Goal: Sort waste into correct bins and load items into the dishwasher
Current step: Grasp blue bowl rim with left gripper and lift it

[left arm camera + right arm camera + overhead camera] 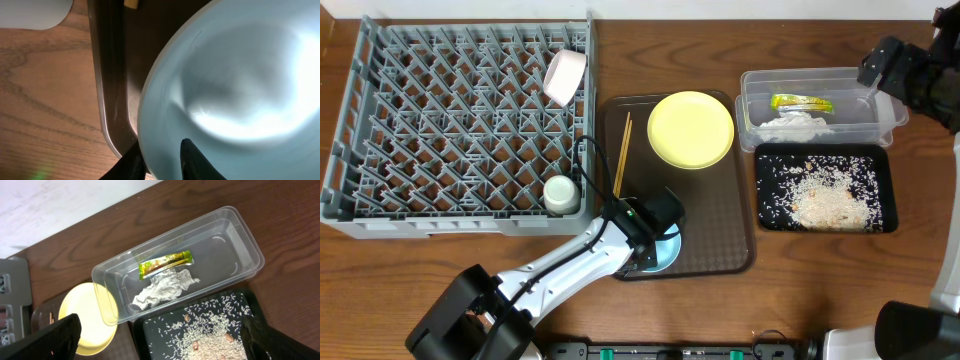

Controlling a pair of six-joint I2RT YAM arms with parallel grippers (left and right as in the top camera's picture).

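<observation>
The light blue bowl [235, 90] sits at the near end of the brown serving tray [720, 230]. My left gripper [160, 160] is closing on its rim, with one finger inside and one outside. The yellow plate [690, 129] and chopsticks [622, 152] lie on the same tray. In the grey dish rack [440, 120] are the pinkish-white bowl [565, 76] and the white cup [561, 193]. The clear tub [250, 245] holds the yellow-green wrapper [165, 263] and crumpled paper [165, 290]. Rice scraps [210, 330] cover the black tray [150, 330]. My right gripper [165, 340] hangs open above the bins.
The dish rack fills the left of the table, and its right wall stands close to the serving tray's left edge [112, 75]. The tub lies just behind the black tray at the right. Bare wood runs along the front edge.
</observation>
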